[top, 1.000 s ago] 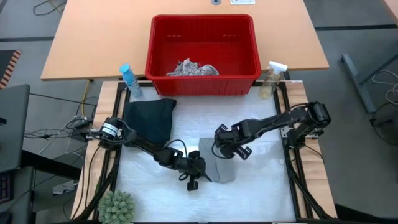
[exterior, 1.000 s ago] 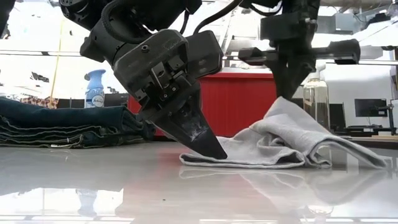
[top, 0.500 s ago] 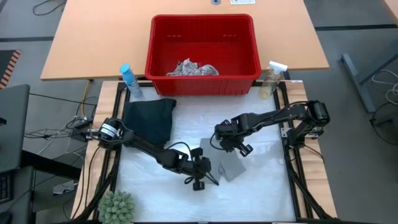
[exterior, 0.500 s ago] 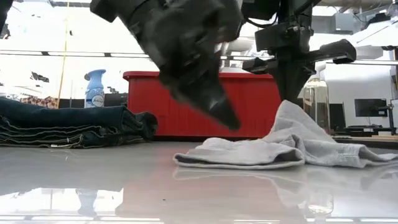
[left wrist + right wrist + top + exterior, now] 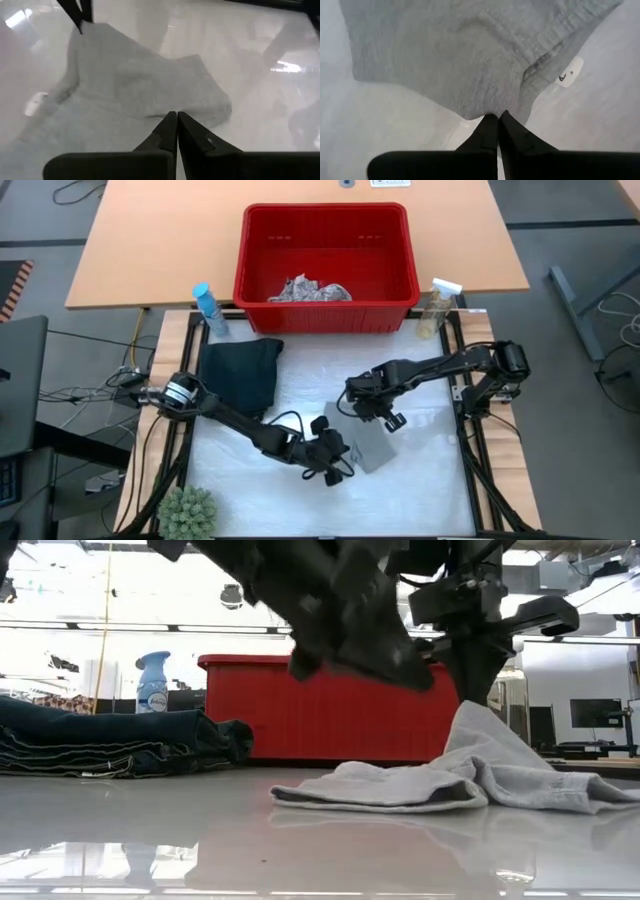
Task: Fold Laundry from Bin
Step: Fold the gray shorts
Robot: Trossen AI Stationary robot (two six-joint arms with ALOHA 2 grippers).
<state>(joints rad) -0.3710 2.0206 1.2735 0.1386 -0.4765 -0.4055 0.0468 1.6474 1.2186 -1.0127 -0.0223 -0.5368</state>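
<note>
The small grey cloth (image 5: 368, 445) lies crumpled on the white table top, right of centre. My right gripper (image 5: 372, 418) is shut on its far part, which rises to a peak in the low view (image 5: 470, 715). My left gripper (image 5: 338, 463) is shut and empty, raised above the cloth's near left edge (image 5: 420, 678); its wrist view shows the cloth (image 5: 150, 85) below the shut fingertips. The dark trousers (image 5: 240, 375) lie folded at the far left. The white leaf-print cloth (image 5: 308, 290) lies in the red bin (image 5: 255, 270). My right gripper pinches an edge of the grey cloth (image 5: 485, 107) between its two fingers, coming from above and pointing down. That part is lifted into a peak (image 5: 468, 712). The rest of the cloth slopes down and lies slack on the table.
A blue spray bottle (image 5: 208, 308) and a clear one (image 5: 437, 305) stand at the bin's two near corners. A green plant (image 5: 188, 515) stands at the near left corner. A white tag (image 5: 568, 74) shows on the cloth's edge.
My left gripper has risen from the table at the cloth's near left edge, gone a little toward the table's right edge and tipped from pointing down to slanting. The cloth's near edge stays flat on the table. My right gripper keeps its hold.
</note>
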